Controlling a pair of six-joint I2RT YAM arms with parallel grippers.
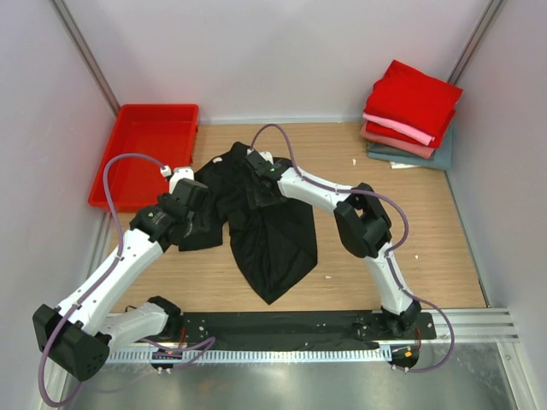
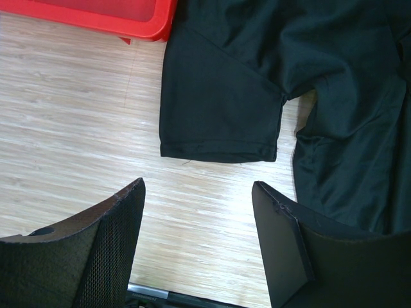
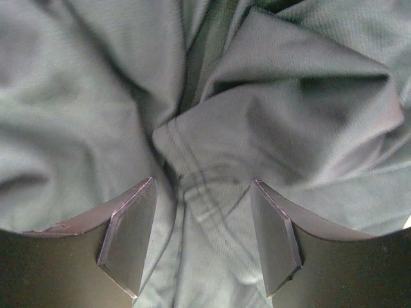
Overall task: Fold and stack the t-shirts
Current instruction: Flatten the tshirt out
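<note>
Lying crumpled: plain black short-sleeved cloth t-shirt (image 1: pixel 273 239) (image 2: pixel 218 109) (image 3: pixel 289 115), one sleeve spread flat at its left.
Right hand (image 1: pixel 254 162) (image 3: pixel 202 183): on the black shirt's far part, fingers spread wide, a ridge of cloth between them, nothing pinched.
Left hand (image 1: pixel 186 195) (image 2: pixel 198 187): beside the shirt's left sleeve, fingers wide apart, holding nothing.
Stack: folded bright red, pink, dusty-rose and grey-teal t-shirts (image 1: pixel 410 115), well right of and beyond the black shirt.
Red plastic tray (image 1: pixel 145 154) (image 2: pixel 96 13): just beside its far-left edge.
Light wooden tabletop (image 1: pixel 427 256) (image 2: pixel 64 115): under it.
</note>
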